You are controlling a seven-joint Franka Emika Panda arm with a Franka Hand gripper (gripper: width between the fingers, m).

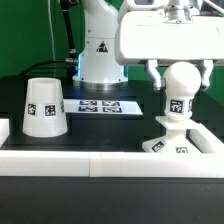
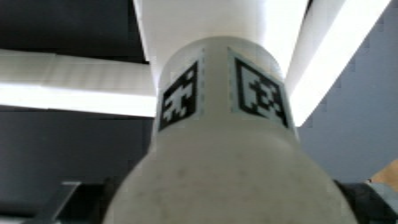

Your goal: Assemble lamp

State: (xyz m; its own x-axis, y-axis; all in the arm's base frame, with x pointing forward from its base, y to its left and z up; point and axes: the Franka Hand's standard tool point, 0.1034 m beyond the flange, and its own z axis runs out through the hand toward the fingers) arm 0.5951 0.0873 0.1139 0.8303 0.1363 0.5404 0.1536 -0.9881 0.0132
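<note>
The white ball bulb (image 1: 180,84) stands upright with its stem on the low blocky base (image 1: 176,143) at the exterior view's right, by the front rail. My gripper (image 1: 180,74) is shut on the bulb's round head, one finger (image 1: 157,74) on each side. The cup-like shade (image 1: 45,106) stands upside down at the exterior view's left, apart from the gripper. In the wrist view the bulb (image 2: 217,130) fills the middle, its two tags facing the camera, and my gripper's fingers show on either side of it at the bottom.
The marker board (image 1: 98,104) lies flat at the table's middle, in front of the robot's base (image 1: 100,50). White rails (image 1: 100,157) edge the front and the right side of the black table.
</note>
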